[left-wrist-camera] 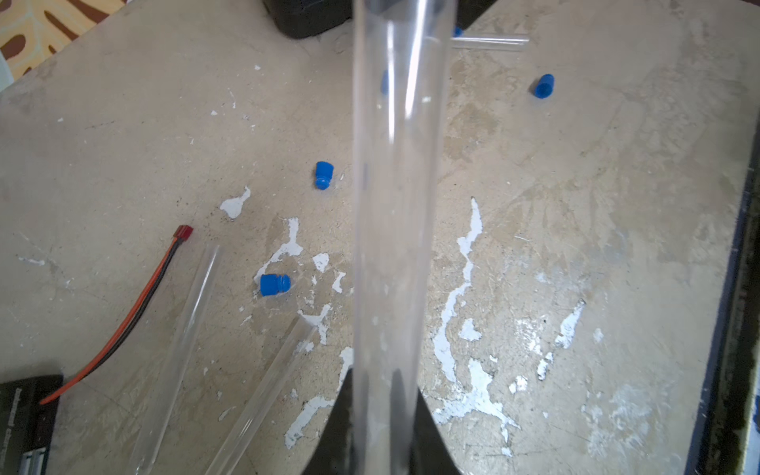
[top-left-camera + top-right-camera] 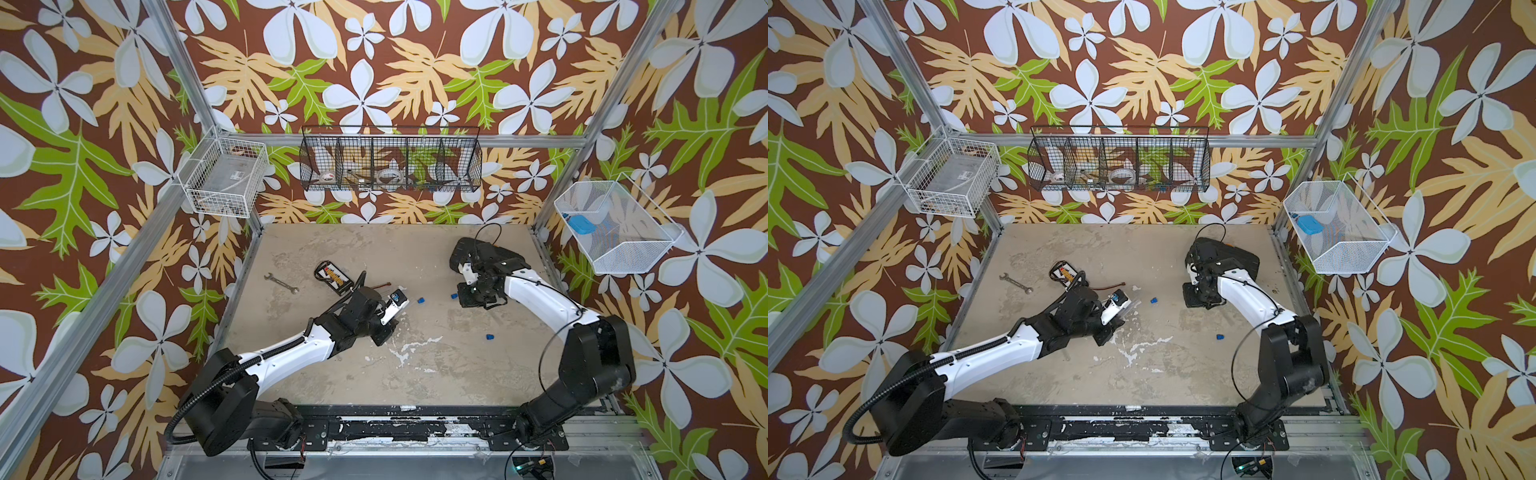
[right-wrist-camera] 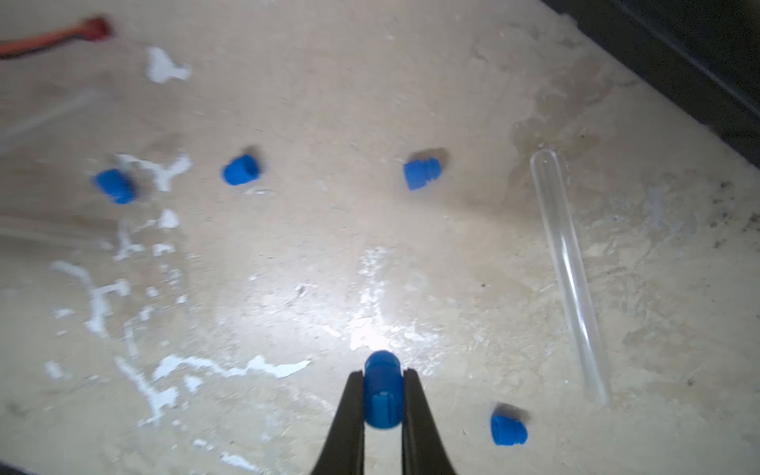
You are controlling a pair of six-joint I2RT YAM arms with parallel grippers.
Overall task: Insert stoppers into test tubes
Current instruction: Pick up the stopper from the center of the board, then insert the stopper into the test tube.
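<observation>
In the left wrist view my left gripper (image 1: 384,382) is shut on a clear test tube (image 1: 395,205) that runs straight out from the jaws. Two more test tubes (image 1: 181,349) (image 1: 263,395) lie on the table beside it, with loose blue stoppers (image 1: 274,284) (image 1: 323,174) (image 1: 543,85) around. My right gripper (image 3: 383,376) is shut on a blue stopper (image 3: 382,395), held just above the table. Several other stoppers (image 3: 421,173) (image 3: 242,169) (image 3: 508,429) and a test tube (image 3: 569,271) lie near it. In a top view the left gripper (image 2: 401,301) and right gripper (image 2: 465,295) face each other mid-table.
A silver wrench (image 2: 281,283) and a black pack (image 2: 334,277) with a red-black wire (image 1: 123,329) lie at the table's left. Wire baskets hang on the walls: white (image 2: 224,183), black (image 2: 390,160), and white (image 2: 615,226) holding a light-blue piece (image 2: 579,224).
</observation>
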